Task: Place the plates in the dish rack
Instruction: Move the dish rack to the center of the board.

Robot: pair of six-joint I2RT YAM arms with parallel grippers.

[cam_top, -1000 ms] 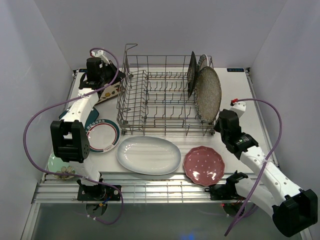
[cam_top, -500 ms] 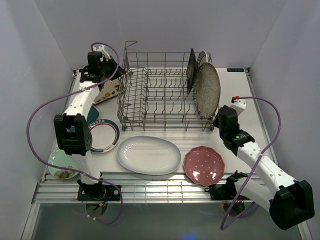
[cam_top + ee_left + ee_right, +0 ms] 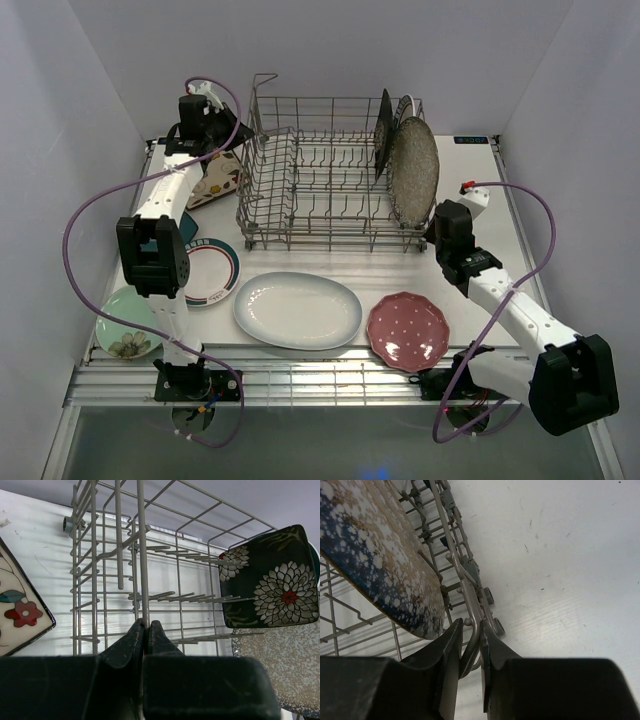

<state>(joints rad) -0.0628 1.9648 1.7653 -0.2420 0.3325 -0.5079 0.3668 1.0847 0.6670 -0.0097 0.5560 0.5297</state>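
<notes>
walls [image 3: 330,50]: plain pale lavender, three sides | table [image 3: 400,270]: white, slatted near edge | light: even

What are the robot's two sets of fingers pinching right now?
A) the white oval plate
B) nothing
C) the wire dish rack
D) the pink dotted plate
C: in the wrist views the left fingers and the right fingers are each closed on a wire of the dish rack.
</notes>
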